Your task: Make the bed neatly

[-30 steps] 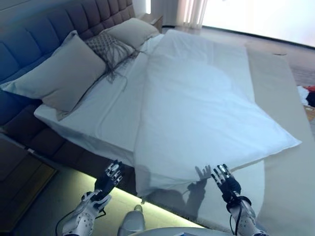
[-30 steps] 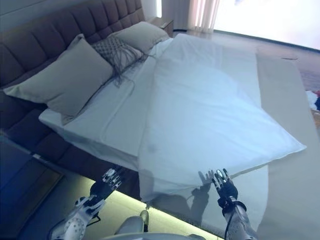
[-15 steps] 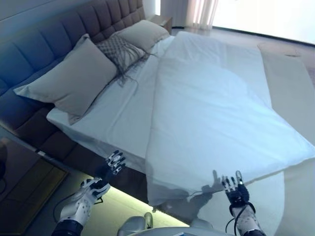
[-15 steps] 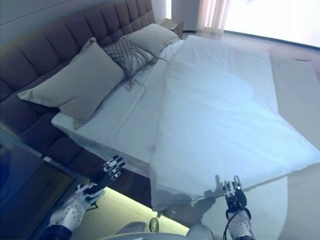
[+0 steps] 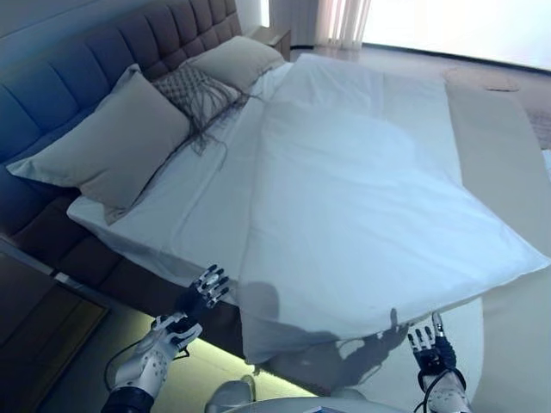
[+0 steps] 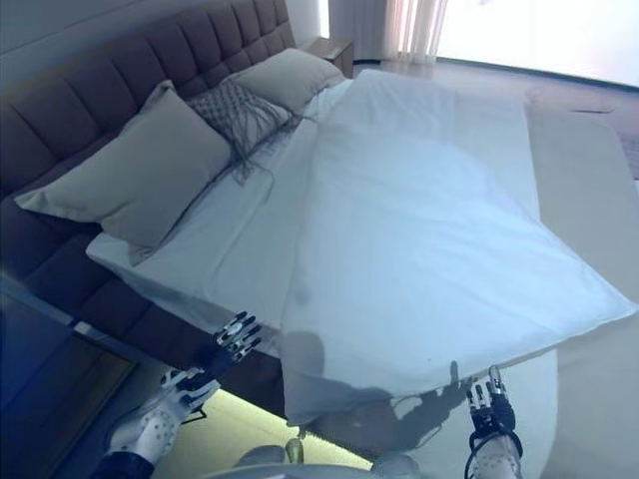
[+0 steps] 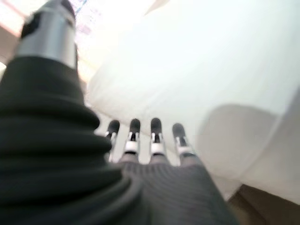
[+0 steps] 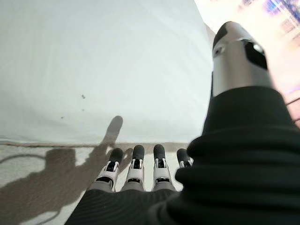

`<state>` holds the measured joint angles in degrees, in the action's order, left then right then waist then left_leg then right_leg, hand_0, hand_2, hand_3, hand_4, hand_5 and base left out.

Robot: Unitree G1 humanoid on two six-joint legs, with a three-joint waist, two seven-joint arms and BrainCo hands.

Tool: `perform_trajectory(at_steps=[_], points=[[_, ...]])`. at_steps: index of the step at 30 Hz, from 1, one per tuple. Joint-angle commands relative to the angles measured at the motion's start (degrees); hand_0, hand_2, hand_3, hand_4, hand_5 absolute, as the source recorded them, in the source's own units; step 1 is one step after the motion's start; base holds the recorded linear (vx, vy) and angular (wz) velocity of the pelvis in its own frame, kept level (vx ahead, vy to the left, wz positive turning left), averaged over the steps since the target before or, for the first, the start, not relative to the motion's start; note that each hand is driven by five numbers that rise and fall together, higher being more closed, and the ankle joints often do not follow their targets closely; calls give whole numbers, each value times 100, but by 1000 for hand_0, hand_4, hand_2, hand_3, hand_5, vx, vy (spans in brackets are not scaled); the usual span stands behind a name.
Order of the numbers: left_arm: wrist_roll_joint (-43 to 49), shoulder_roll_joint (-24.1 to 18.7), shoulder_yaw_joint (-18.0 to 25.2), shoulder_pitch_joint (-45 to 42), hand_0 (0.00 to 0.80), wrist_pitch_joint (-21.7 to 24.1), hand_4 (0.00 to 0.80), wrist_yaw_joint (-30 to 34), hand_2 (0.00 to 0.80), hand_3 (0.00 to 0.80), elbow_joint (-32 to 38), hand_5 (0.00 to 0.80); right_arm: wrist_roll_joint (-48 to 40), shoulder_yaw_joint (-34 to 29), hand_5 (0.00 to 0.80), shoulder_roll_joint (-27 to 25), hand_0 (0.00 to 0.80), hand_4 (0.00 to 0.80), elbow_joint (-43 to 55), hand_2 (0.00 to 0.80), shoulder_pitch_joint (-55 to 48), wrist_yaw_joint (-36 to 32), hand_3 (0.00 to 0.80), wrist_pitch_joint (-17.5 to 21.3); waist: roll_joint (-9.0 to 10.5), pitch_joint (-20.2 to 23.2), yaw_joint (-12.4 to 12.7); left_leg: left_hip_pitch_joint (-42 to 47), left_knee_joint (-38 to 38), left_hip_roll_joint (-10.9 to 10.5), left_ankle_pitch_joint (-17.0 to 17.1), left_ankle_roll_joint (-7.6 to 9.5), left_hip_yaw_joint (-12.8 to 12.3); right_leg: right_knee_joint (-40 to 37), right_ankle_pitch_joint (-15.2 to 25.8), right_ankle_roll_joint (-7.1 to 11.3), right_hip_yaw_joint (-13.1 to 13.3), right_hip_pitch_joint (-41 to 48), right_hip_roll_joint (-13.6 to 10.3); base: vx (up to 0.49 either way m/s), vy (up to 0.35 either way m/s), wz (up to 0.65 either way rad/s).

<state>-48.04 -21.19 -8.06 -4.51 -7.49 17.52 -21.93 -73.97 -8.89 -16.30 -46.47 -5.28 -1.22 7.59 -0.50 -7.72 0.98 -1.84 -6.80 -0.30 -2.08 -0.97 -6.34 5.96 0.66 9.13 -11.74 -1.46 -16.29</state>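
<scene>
A white duvet (image 5: 362,189) lies askew on the bed, its near edge hanging over the side and one corner (image 5: 538,258) sticking out to the right. Left of it the white sheet (image 5: 198,198) is bare. Two beige pillows (image 5: 108,142) (image 5: 237,58) and a patterned cushion (image 5: 191,86) lean on the tufted headboard (image 5: 77,69). My left hand (image 5: 200,295) is open, held off the bed's near side below the sheet's edge. My right hand (image 5: 433,344) is open too, low beneath the duvet's near edge, holding nothing.
A beige bed runner or base (image 5: 495,138) runs along the bed's right side. A lit strip (image 5: 207,361) glows under the bed frame. A dark bedside unit (image 5: 34,318) stands at the lower left, and curtains (image 5: 340,19) hang by the far window.
The camera view has shifted. My right hand has dropped lower and further right, just beneath the duvet's near edge. My left hand stays near the bed's side.
</scene>
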Motion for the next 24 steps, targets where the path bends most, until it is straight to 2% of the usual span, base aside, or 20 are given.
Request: perform_trajectory(at_steps=[1,2,4,6,9,11,13,14,15,16,17,19,20,22,24], points=[[-28,-71,115,390,0,538,0,119,0,0,-112,0,-332,-294,0,9,0,0,362,0,282,-530,0,156,88,-361,-82,-246,-927,487,-669,-324,239,22,1270,564,297,-867,-838,-153,75,-24],[-36,-114,95,492,0,688,0,112,0,0,-227,0,-301,-260,0,38,0,0,401,0,313,-681,0,93,95,-464,-162,-357,-1051,475,-750,-269,190,51,1356,572,357,-1071,-892,-186,103,-41],[-59,-166,25,613,0,858,0,29,0,0,-198,0,-271,-211,0,11,0,0,435,0,348,-840,0,43,84,-609,-230,-634,-1330,495,-822,-201,121,290,1279,560,529,-1367,-900,-187,70,-47],[-128,-247,-75,830,0,894,0,-84,0,0,-110,0,-405,-202,0,-83,0,0,292,0,417,-972,0,-12,99,-791,-222,-1000,-1611,546,-830,-188,71,489,1218,524,512,-1546,-918,-223,-69,-17],[-204,-349,-279,1469,0,1121,0,-287,0,0,-322,0,-1049,-61,0,-200,0,0,-34,0,662,-1546,0,-146,155,-1117,-144,-1609,-1788,725,-636,-298,193,624,1175,482,355,-1807,-813,-280,-226,2],[-295,-346,-370,1780,0,1299,0,-321,0,0,-527,0,-1494,-10,0,-331,0,0,-177,0,938,-1587,0,-264,122,-1224,-132,-1905,-1811,826,-480,-389,298,721,1071,452,288,-2005,-688,-243,-207,11],[-400,-314,-428,1897,0,1455,0,-315,0,0,-641,0,-1903,-50,0,-473,0,0,-349,0,1185,-1547,0,-423,59,-1294,-126,-2009,-1892,936,-478,-450,331,877,917,433,258,-2147,-590,-140,-76,1],[-592,-294,-389,1847,0,1558,0,-226,0,0,-582,0,-2033,-177,0,-660,0,0,-609,0,1470,-1498,0,-590,52,-1378,-113,-2151,-2234,1039,-585,-577,453,1068,740,399,278,-2277,-509,-85,-16,-9],[-602,-292,-359,1804,0,1558,0,-204,0,0,-533,0,-2055,-216,0,-721,0,0,-669,0,1516,-1487,0,-639,32,-1409,-92,-2257,-2455,1060,-519,-642,574,1120,698,363,308,-2285,-460,-6,35,-8],[-660,-271,-297,1591,0,1606,0,-188,0,0,-358,0,-2234,-284,0,-930,0,0,-815,0,1676,-1332,0,-796,-75,-1523,25,-2488,-2739,1120,-100,-857,1023,1265,551,263,389,-2251,-287,47,81,-4],[-830,-233,-309,1461,0,1681,0,-156,0,0,-296,0,-2402,-296,0,-1050,0,0,-883,0,1858,-1182,0,-838,-181,-1544,80,-2408,-2236,1209,81,-836,1059,1295,509,271,357,-2242,-276,54,89,-14],[-985,-232,-373,1631,0,1673,0,-104,0,0,-298,0,-2459,-443,0,-1109,0,0,-1163,0,2058,-1519,0,-738,-270,-1641,115,-2281,-1711,1244,94,-697,845,1538,422,322,321,-2415,-445,-71,89,-21],[-1038,-191,-503,1907,0,1704,0,-159,0,0,-354,0,-2473,-491,0,-1184,0,0,-1193,0,2213,-1606,0,-597,-313,-1747,100,-2439,-1611,1257,196,-744,700,1737,382,379,287,-2609,-586,-169,89,1],[-1051,-121,-596,2213,0,1638,0,-89,0,0,-278,0,-2700,-607,0,-1515,0,0,-1506,0,2499,-1638,0,-570,-375,-1883,137,-2840,-1777,1164,210,-827,618,1971,295,370,219,-2893,-788,-133,78,37],[-952,-196,-692,2155,0,1659,0,-228,0,0,14,0,-2935,-635,0,-1740,0,0,-1753,0,2627,-1793,0,-585,-421,-1911,221,-3043,-1952,1034,159,-809,654,2172,291,392,263,-3115,-869,-25,25,57]])
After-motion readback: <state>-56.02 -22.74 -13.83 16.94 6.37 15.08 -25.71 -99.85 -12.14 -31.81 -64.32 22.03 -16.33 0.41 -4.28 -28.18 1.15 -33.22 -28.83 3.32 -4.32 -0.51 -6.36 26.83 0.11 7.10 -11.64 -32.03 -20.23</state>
